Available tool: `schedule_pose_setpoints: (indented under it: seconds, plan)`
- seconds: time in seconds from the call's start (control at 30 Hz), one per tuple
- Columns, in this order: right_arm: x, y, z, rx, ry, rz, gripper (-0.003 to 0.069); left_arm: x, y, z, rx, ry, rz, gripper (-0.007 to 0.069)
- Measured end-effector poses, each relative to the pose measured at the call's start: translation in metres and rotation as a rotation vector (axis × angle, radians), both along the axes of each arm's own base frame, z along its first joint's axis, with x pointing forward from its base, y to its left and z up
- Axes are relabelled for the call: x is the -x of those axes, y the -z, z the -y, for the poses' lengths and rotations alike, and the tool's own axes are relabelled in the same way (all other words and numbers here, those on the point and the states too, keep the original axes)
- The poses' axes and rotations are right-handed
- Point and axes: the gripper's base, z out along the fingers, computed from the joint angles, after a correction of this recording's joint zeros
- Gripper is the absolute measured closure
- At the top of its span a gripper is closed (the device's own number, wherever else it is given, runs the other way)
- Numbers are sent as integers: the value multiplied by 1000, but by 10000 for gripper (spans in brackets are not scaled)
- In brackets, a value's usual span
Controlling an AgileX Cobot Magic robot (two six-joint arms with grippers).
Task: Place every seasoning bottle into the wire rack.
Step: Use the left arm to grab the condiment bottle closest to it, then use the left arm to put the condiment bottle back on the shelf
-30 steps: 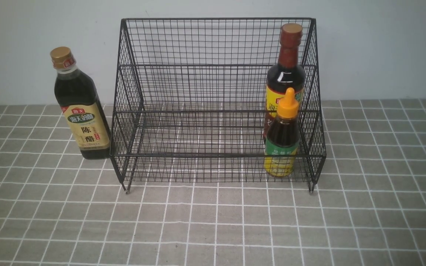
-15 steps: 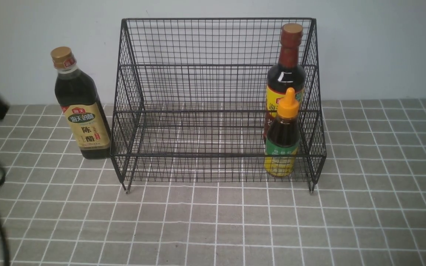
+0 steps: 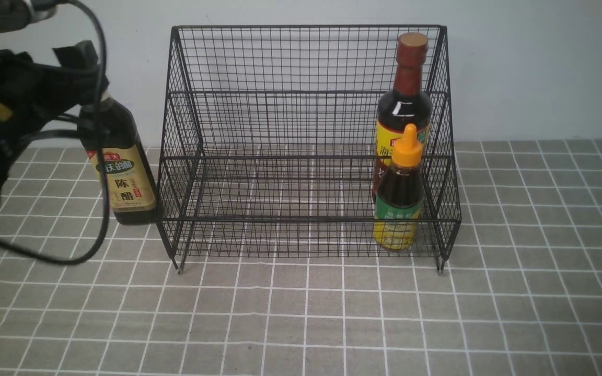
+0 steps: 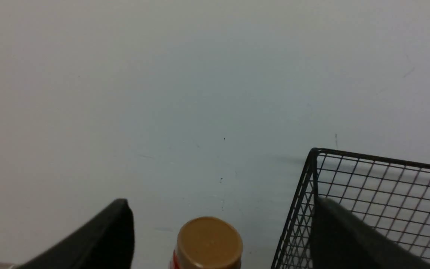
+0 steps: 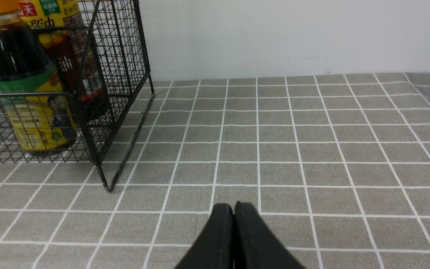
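Note:
The gold-cap bottle with the tan label [image 3: 123, 177] stands upright on the table just left of the black wire rack [image 3: 306, 94]. My left gripper [image 3: 84, 78] is open around its top and hides the cap in the front view. In the left wrist view the gold cap [image 4: 209, 243] sits between the spread fingers [image 4: 103, 235], untouched, with my left gripper [image 4: 220, 203] just in front of it. The brown-red-neck bottle [image 3: 403, 109] stands on the rack's upper tier at the right. The small orange-nozzle bottle [image 3: 400, 198] stands on the lower tier in front of it. My right gripper [image 5: 233, 207] is shut and empty above the table, right of the rack.
A pale wall [image 3: 541, 68] stands close behind the rack and the bottle. The left arm's black cable [image 3: 100, 209] loops down in front of the gold-cap bottle. The rack's corner [image 4: 314, 153] lies close to one left finger. A grey tiled cloth [image 3: 301, 313] covers the table.
My left arm has come in from the left edge and risen to the gold-cap bottle's top, now covering its cap. The bottles and rack have not moved.

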Motion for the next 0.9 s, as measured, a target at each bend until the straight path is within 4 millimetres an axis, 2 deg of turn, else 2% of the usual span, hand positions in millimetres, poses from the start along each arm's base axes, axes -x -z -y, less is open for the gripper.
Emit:
schedule_pose_setpoints:
  seconds: [0.07, 0.1, 0.17, 0.37, 0.4, 0.5, 0.53, 0.57, 0.77, 0.8, 0.83, 0.9]
  plan:
    - [0, 0, 0, 0, 0, 0, 672, -16, 8, 1, -41, 0, -4, 50]
    - [0, 0, 0, 0, 0, 0, 672, -16, 8, 1, -41, 0, -4, 50]
    - [0, 0, 0, 0, 0, 0, 672, -32, 20, 1, -93, 0, -23, 50]
    - [0, 0, 0, 0, 0, 0, 672, -52, 41, 2, -124, 1, -65, 81]
    - [0, 0, 0, 0, 0, 0, 672, -53, 43, 2, -119, -2, -71, 106]
    - [0, 0, 0, 0, 0, 0, 672, -55, 47, 2, -110, -9, -81, 246]
    - [0, 0, 0, 0, 0, 0, 672, -55, 47, 2, -116, -8, -83, 328]
    - [0, 0, 0, 0, 0, 0, 672, -55, 47, 2, -116, -8, -83, 328]
    - [0, 0, 0, 0, 0, 0, 672, -42, 31, 2, -145, 16, -133, 322]
    - [0, 0, 0, 0, 0, 0, 672, -35, 18, 2, -147, 18, -113, 322]
    - [0, 0, 0, 0, 0, 0, 672, -34, 16, 2, -146, 18, -110, 322]
    - [0, 0, 0, 0, 0, 0, 672, -23, -4, 2, -144, 17, -63, 322]
